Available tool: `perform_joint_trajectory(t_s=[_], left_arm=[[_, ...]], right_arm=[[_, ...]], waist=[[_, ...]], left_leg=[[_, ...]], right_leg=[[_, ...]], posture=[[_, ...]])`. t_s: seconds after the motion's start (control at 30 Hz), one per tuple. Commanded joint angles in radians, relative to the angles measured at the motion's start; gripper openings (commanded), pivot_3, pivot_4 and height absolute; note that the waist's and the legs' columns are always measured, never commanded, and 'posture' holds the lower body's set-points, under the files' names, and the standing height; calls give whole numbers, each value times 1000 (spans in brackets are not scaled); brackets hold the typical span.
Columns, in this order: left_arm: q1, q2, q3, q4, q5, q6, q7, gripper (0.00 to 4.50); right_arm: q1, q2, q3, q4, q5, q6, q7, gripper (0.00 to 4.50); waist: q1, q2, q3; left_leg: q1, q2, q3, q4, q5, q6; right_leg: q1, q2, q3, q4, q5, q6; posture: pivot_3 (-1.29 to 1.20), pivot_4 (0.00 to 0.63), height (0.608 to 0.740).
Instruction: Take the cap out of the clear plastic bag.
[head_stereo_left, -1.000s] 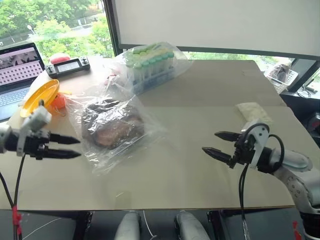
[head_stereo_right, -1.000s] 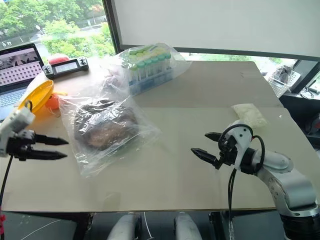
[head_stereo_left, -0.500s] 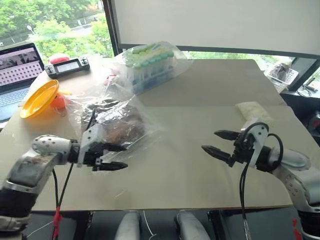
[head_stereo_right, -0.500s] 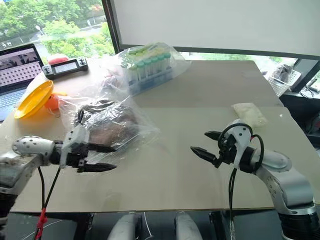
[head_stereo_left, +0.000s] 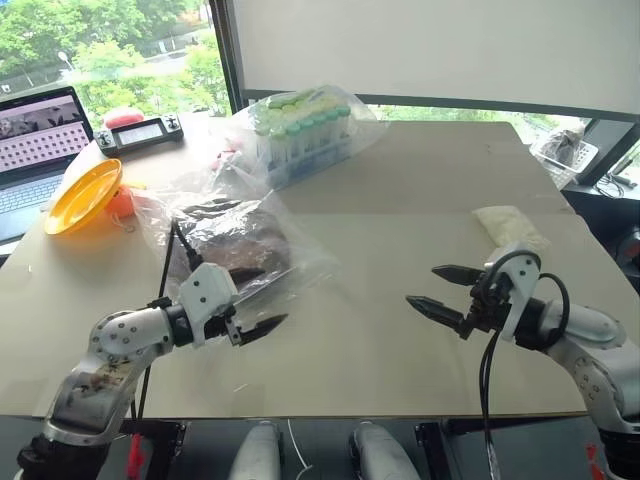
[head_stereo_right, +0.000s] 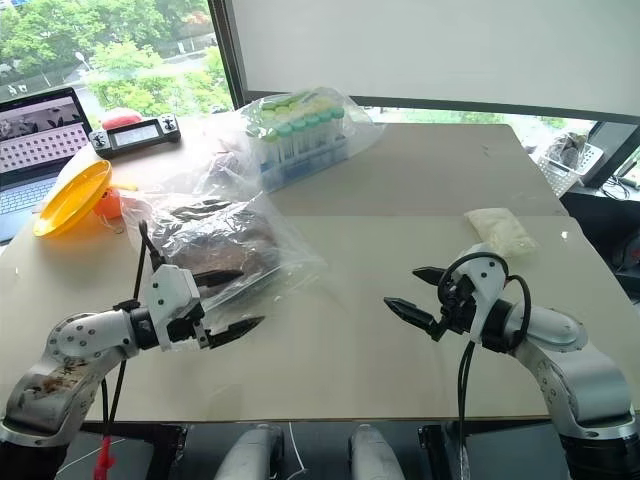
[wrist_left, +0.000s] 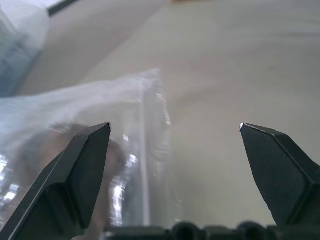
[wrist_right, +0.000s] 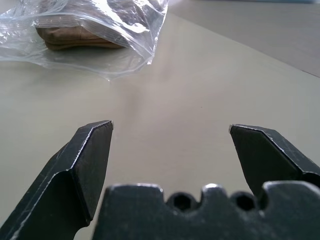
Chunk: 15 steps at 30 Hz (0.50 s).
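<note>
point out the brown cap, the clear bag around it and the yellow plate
cap (head_stereo_left: 232, 246), left eye view, on the brown fabric seen through the plastic.
clear plastic bag (head_stereo_left: 305, 262), left eye view, on the bare plastic edge beside the cap.
yellow plate (head_stereo_left: 82, 195), left eye view, on its inner face.

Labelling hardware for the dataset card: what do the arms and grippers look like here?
Both arms are silver-grey metal with rounded joint housings. The left gripper and right gripper each have a white body and two black, pointed, wedge-shaped fingers. A black cable loops from each wrist and hangs down; the left arm's cable has a red tag low down.
</note>
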Motion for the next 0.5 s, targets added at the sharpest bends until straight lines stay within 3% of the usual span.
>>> perform_joint_trajectory(t_s=[0.03,0.23,0.5], left_arm=[[7,-18,-3,45,131,-188,66,4435],[53,26,-69,158,295,-261,74,4435],[-58,9,-41,258,355,-207,149,4435]], right_arm=[[-8,-5,-18,-26,2,-13,-1,4500],[-12,-4,-22,-29,5,-11,-7,4500],[-5,5,-23,-40,6,-12,-20,4500]], waist=[[-3,0,0],[-6,0,0],[0,0,0]], left_leg=[[0,0,0,-1,0,0],[0,0,0,-1,0,0],[0,0,0,-1,0,0]], right_leg=[[0,0,0,0,1,-2],[-1,0,0,0,1,-2],[-1,0,0,0,0,1]], posture=[[0,150,740],[0,150,740],[0,150,740]])
